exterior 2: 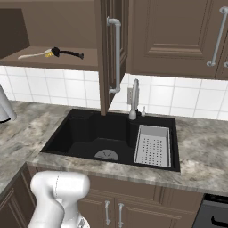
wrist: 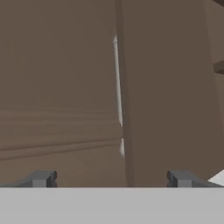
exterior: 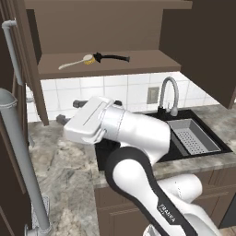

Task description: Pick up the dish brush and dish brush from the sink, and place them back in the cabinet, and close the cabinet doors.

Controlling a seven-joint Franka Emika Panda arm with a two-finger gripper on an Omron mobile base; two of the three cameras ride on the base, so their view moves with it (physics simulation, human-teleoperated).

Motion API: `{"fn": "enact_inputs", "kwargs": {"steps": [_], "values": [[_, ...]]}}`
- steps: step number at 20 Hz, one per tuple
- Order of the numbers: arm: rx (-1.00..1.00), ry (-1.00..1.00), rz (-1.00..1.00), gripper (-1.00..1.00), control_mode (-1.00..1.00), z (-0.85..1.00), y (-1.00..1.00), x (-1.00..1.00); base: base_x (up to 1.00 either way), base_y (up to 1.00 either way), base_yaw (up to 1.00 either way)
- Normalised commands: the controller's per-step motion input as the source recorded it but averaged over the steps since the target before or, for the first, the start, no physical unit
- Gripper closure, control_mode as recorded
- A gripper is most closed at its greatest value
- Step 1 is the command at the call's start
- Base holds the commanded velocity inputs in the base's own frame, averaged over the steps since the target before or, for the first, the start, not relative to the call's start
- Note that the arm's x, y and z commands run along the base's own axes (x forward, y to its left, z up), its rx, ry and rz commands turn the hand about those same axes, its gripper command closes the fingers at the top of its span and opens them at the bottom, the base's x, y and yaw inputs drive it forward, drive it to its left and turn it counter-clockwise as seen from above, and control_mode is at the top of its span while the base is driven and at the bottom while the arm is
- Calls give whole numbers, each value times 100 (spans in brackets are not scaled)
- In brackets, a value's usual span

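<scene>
White arm [exterior: 138, 152] bent sharply at elbow, reaching left; gripper [wrist: 111, 178] (fingertips spread wide apart) holding nothing.

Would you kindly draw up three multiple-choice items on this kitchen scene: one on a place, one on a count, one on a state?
1. Where do the two dish brushes lie?
A. In the sink
B. On the cabinet shelf
C. On the counter

2. How many brushes are on the shelf?
A. One
B. Two
C. Three

3. The cabinet doors are:
A. Open
B. Closed
C. Removed

Answers:
1 B, the whitish brush and black brush rest on the cabinet shelf, the sink holds neither.
2 B, two handles.
3 A, the right door stands swung out.
</scene>
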Motion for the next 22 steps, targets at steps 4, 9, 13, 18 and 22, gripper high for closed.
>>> {"fn": "enact_inputs", "kwargs": {"steps": [4, 9, 13, 18, 22], "values": [[3, 0, 0, -100, -100, -10, 26, 24, 0, 0, 0], [4, 0, 0, -100, -100, -7, 26, 23, 0, 0, 0], [3, 0, -1, -100, -100, -6, 23, 22, 0, 0, 0], [2, 0, -1, -100, -100, -9, 19, 24, 0, 0, 0], [2, 0, -1, -100, -100, -11, 25, 24, 0, 0, 0]]}}
